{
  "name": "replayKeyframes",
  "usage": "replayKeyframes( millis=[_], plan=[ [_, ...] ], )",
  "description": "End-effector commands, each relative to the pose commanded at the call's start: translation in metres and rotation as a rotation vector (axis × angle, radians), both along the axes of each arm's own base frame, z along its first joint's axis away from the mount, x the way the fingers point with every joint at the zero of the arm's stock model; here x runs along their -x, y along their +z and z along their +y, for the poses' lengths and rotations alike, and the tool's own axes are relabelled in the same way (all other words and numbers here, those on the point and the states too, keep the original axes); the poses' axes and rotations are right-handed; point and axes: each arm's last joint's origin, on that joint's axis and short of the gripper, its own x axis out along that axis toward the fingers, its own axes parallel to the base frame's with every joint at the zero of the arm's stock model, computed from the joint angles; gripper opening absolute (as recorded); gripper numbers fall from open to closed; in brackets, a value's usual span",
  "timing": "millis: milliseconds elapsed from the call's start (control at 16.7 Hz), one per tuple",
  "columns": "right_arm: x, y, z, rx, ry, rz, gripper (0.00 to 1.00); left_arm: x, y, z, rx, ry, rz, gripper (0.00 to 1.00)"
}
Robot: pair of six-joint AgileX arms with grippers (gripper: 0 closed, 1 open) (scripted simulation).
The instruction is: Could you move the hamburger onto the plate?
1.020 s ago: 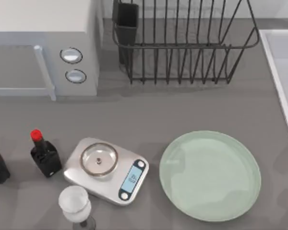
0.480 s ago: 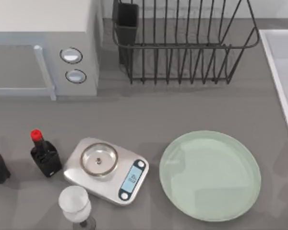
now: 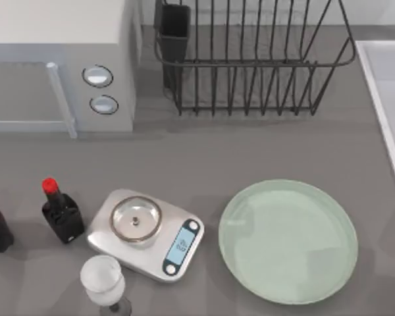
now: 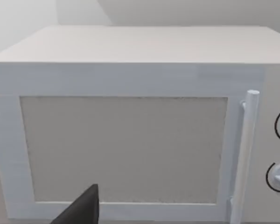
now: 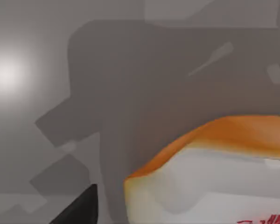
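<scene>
Right wrist view, nearest first: a dark finger (image 5: pixel 79 205) of the right claw juts into the lower edge, and just beside it, close under the camera, sits the hamburger (image 5: pixel 214 168), a rounded lump with an orange top and a pale underside. A scrap of red writing runs along its lowest edge, cut off and unreadable. Whether the right claw is spread or closed cannot be told, and nothing shows it gripping the hamburger. Beyond lies bare grey counter (image 5: pixel 130 70) crossed by angular shadows. Left wrist view: a dark finger (image 4: pixel 81 207) of the left claw points at the white microwave (image 4: pixel 126 126), facing its door, handle and two dials; its opening cannot be told either. Top view: the plate (image 3: pixel 288 241) lies bare on the counter's right half, beside a steel scale (image 3: pixel 146 234) whose small display cannot be read. A red-capped dark bottle (image 3: pixel 60 212), a clear glass (image 3: pixel 103 282) and a wire rack (image 3: pixel 250 56) stand farther off. The right arm is judged nearer the hamburger.
</scene>
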Motion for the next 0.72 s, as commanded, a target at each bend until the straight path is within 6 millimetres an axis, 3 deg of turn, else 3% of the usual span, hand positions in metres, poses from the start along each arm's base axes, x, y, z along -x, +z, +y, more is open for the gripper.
replayKeyframes(
  millis=[240, 480, 720],
  plan=[
    [0.004, -0.025, 0.0, 0.0, 0.0, 0.009, 1.0, 0.0, 0.0, 0.0, 0.0, 0.0, 0.0, 1.0],
    [0.004, -0.026, 0.0, -0.001, 0.0, 0.01, 1.0, 0.0, 0.0, 0.0, 0.0, 0.0, 0.0, 1.0],
    [0.004, -0.026, 0.0, -0.001, 0.0, 0.01, 0.7, 0.0, 0.0, 0.0, 0.0, 0.0, 0.0, 1.0]
  ],
)
